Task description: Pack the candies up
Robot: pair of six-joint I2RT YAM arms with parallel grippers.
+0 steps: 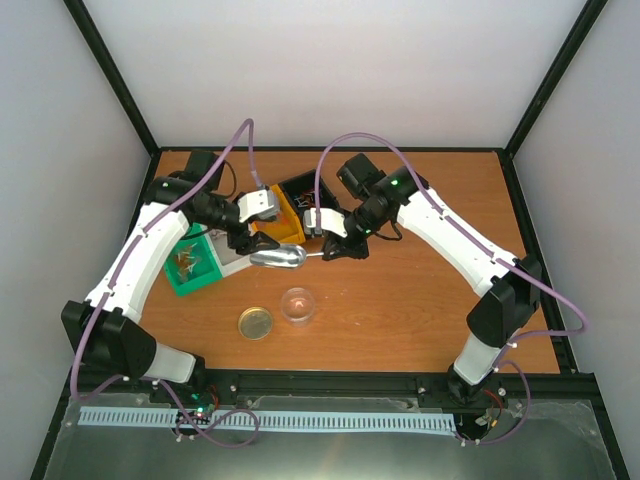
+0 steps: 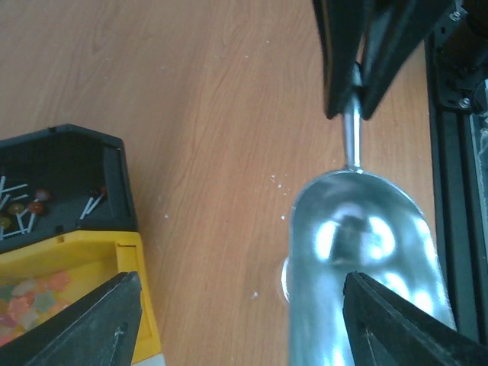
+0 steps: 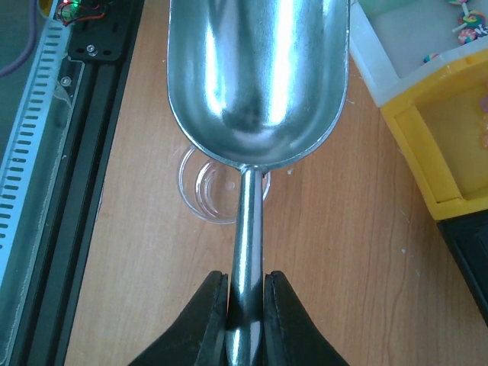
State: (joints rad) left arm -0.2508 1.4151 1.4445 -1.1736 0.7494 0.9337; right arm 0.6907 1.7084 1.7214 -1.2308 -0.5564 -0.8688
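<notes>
Right gripper (image 3: 245, 284) pinches the scoop (image 3: 259, 76) by its thin handle. Left gripper (image 2: 240, 305) hangs wide open beside the empty bowl. Candies (image 2: 34, 297) sit in the yellow bin (image 2: 91, 248). Danger: the slim handle could twist in that pinch, or the left fingers could knock the scoop.

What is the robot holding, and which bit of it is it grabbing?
The right gripper pinches the metal scoop by its thin handle. The left gripper is open and holds nothing.
</notes>
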